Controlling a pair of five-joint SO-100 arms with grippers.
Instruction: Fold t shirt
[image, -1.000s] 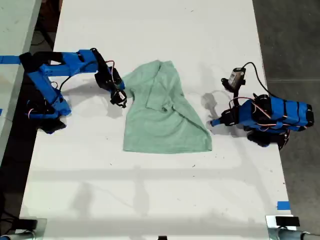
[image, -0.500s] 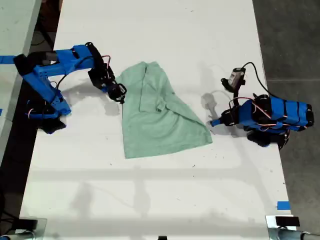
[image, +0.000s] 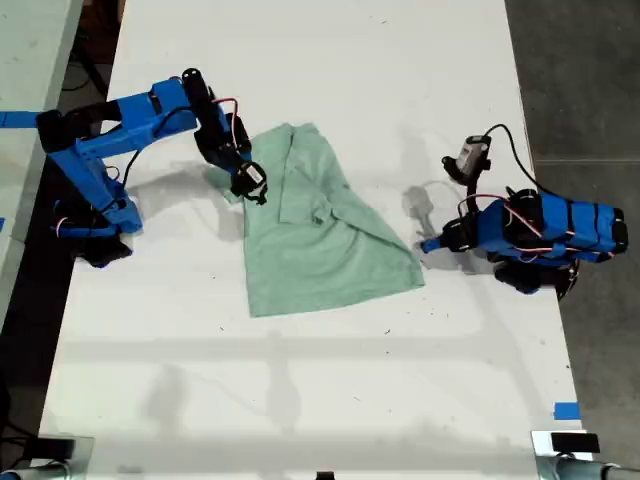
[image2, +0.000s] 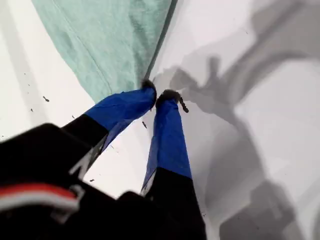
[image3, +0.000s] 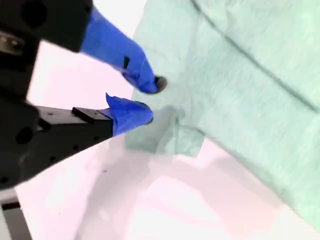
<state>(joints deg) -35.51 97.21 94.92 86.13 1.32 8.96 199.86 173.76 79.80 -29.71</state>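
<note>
Exterior view: the t shirt (image: 320, 225) lies rumpled on the white surface (image: 300, 400), between the two arms. My second claw (image: 250, 184) hovers at the shirt's edge on the exterior view's left; my first claw (image: 430, 244) sits just beside the shirt's corner on the exterior view's right.

First wrist view: my first claw (image2: 162, 94) has its tips nearly together, empty, the t shirt (image2: 110, 40) just ahead.

Second wrist view: my second claw (image3: 150, 100) is slightly parted above a sleeve of the t shirt (image3: 240, 75), gripping nothing.
</note>
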